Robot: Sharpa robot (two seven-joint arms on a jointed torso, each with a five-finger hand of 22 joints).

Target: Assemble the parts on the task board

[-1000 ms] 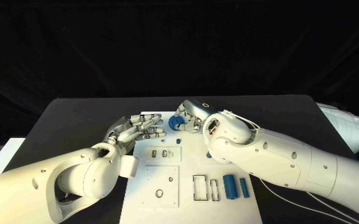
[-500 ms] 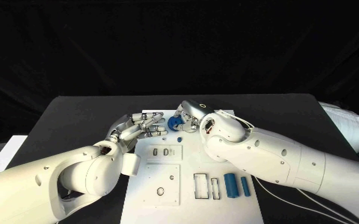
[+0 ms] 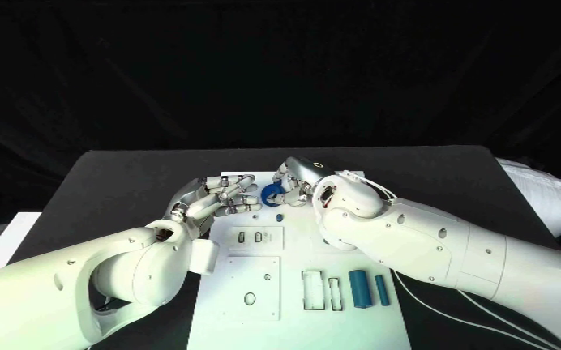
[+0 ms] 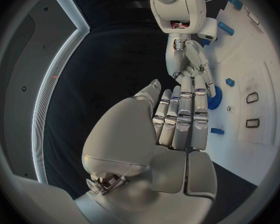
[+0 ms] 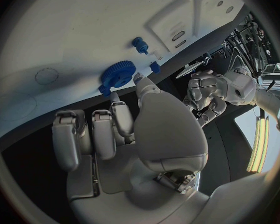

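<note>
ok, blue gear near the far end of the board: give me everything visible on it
The blue gear is a toothed round disc, plastic-looking, lying flat on the white task board near its far end, between the two hands. The right hand is right at it; whether its fingertips touch cannot be told. The left hand stays off it.

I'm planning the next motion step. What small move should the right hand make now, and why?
Probably open the right hand to release the blue toothed gear: its fingertips sit beside the gear on the white task board, apparently just letting go of it, while the left hand waits nearby.

A blue gear lies flat at the white task board's far end
</note>
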